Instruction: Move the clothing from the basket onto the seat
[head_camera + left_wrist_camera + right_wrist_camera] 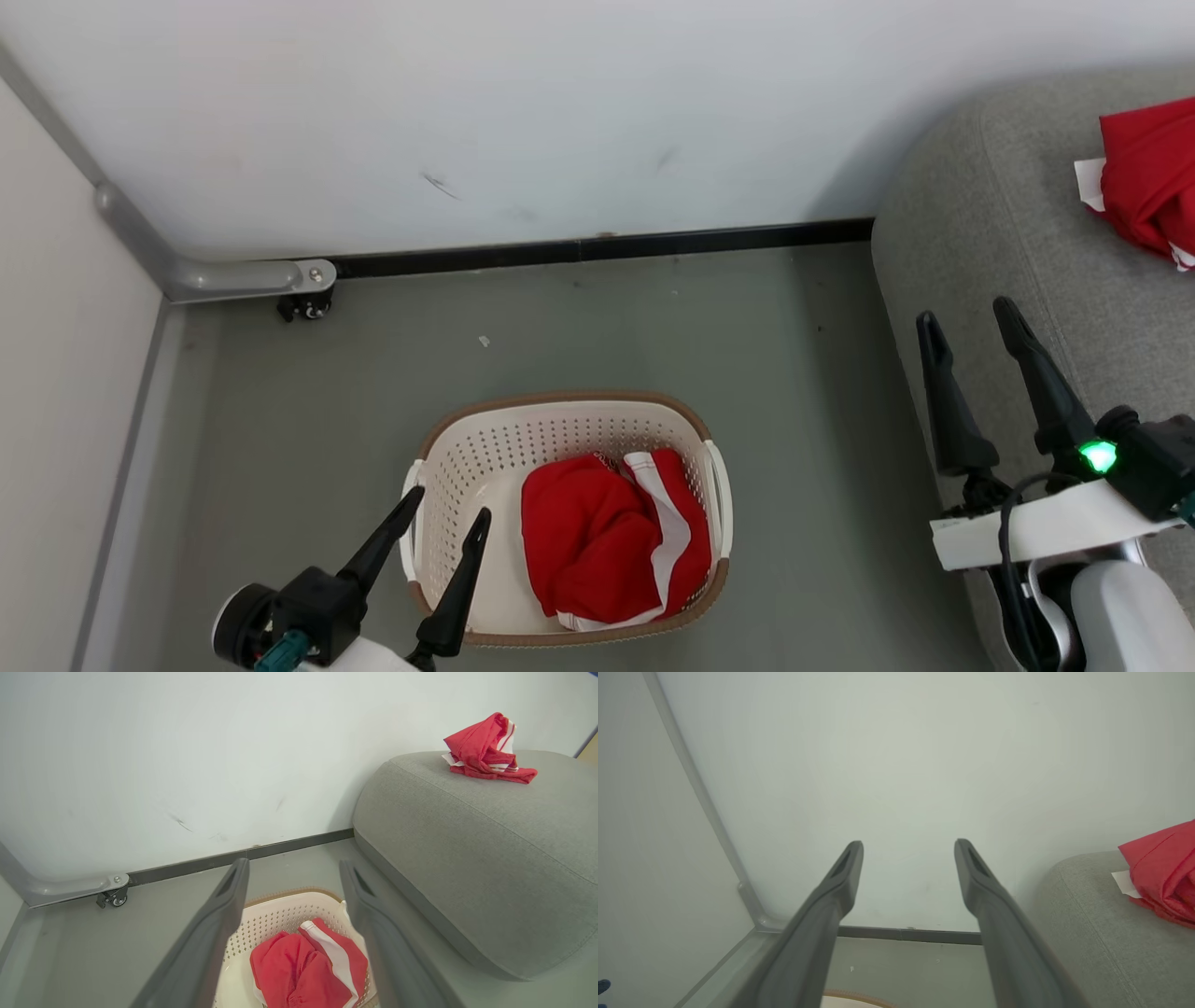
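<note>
Head view: what's the room like?
– Grey floor (280, 467), white wall (560, 112), black skirting (653, 245); the grey seat (990, 243) stands right.
– And the clothing (597, 541)?
– Red with a white stripe, crumpled in the cream basket (523, 439); a second garment (1144, 177) lies on the seat. The left claw (449, 501) and right claw (964, 311) gape, holding nothing.
</note>
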